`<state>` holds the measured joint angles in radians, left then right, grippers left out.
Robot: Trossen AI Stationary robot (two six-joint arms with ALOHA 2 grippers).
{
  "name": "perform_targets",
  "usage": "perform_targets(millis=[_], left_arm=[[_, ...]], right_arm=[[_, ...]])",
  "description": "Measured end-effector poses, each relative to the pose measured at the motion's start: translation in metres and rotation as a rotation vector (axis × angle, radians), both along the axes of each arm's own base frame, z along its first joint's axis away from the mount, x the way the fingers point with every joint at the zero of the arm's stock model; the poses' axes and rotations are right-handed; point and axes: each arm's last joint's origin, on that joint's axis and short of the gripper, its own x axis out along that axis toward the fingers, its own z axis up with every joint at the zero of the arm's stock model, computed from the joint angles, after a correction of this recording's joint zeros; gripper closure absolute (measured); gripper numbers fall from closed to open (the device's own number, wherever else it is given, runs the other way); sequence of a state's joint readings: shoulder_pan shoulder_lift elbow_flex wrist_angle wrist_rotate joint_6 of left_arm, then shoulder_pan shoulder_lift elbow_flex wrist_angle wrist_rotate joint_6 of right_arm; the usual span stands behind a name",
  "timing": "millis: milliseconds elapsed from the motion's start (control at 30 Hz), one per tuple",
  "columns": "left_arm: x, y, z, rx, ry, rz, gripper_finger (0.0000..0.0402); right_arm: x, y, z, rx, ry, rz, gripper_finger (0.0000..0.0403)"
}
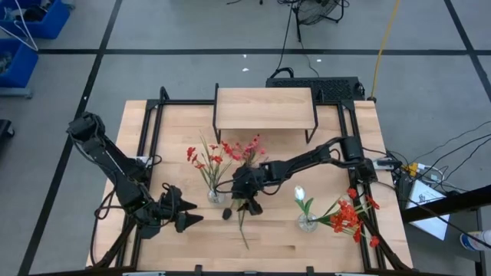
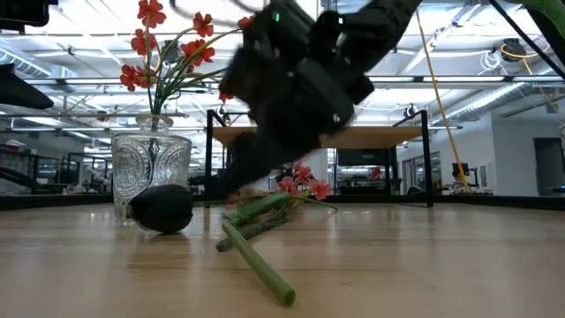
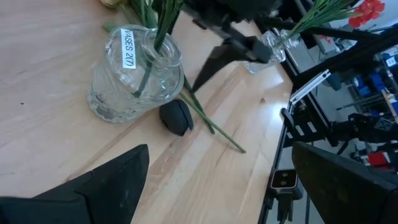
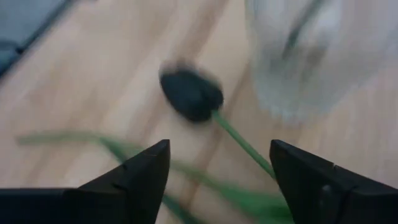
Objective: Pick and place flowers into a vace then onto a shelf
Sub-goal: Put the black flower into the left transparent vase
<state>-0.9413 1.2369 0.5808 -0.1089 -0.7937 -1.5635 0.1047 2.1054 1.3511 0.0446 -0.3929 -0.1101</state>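
step: picking loose stem | right gripper jaws apart, empty, over it | next: drop, pinch | left gripper wide open, idle

A small dark round lump lies on the wooden surface just beside a glass. Blue bins sit on the floor, and cables trail behind.

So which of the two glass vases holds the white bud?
The vase nearer the right arm's base, with a white bud standing in it. The other vase, beside the right gripper, holds only red-blossomed stems.
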Motion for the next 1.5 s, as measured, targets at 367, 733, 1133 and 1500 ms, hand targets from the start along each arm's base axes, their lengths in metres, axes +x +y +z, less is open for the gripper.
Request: perform_targets(millis=[367, 733, 1133, 1500], left_arm=[[0.000, 0.000, 0.000, -0.009, 0.004, -0.003, 0.0002], [0.000, 0.000, 0.000, -0.006, 0.004, -0.005, 0.0002], [-0.001, -0.001, 0.000, 0.026, 0.019, -0.049, 0.0002], [-0.001, 0.000, -0.002, 0.068, 0.031, -0.062, 0.0002]], right_arm=[[0.003, -0.001, -0.009, -0.030, 0.041, -0.084, 0.0220], [0.004, -0.005, -0.009, 0.015, 0.083, -0.213, 0.0392], [0.000, -0.006, 0.038, 0.089, -0.001, -0.273, 0.0402], [-0.005, -0.002, 0.028, 0.104, 0.065, -0.145, 0.0354]])
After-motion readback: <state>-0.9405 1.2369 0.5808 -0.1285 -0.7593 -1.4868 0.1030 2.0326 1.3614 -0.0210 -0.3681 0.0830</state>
